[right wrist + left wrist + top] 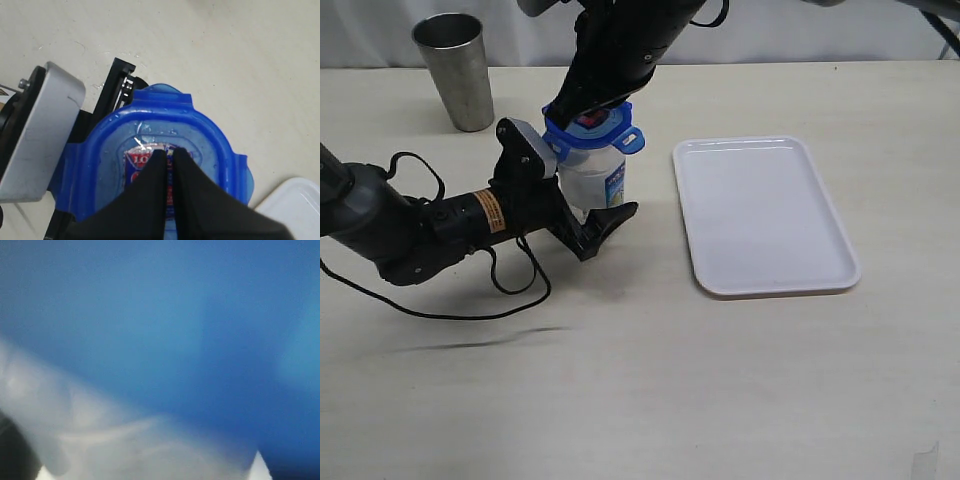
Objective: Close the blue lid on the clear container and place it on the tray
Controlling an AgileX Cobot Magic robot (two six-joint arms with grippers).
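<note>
**Desk:** Where does the clear container (592,182) stand?

**Photographer:** Upright on the tabletop (670,380), just beside the white tray (760,250) but not on it. The blue lid (605,135) sits on top of the container, with its flaps sticking out around the rim.

**Desk:** And the arms?

**Photographer:** The right pincer (169,152) comes down from above with its fingers drawn together, holding nothing. Its tips rest on the red-blue sticker (135,162) in the lid's middle. The left pincer (603,205) reaches in from the side, jaws spread wide with the container between them. One black finger (615,218) lies at the container's base. I cannot tell whether those jaws actually clamp it. The left wrist view is only a blue and pale blur.

**Desk:** Anything else in shot?

**Photographer:** A grey metal cup (455,70) stands well apart, at the tabletop's far edge. The tray carries nothing.
</note>
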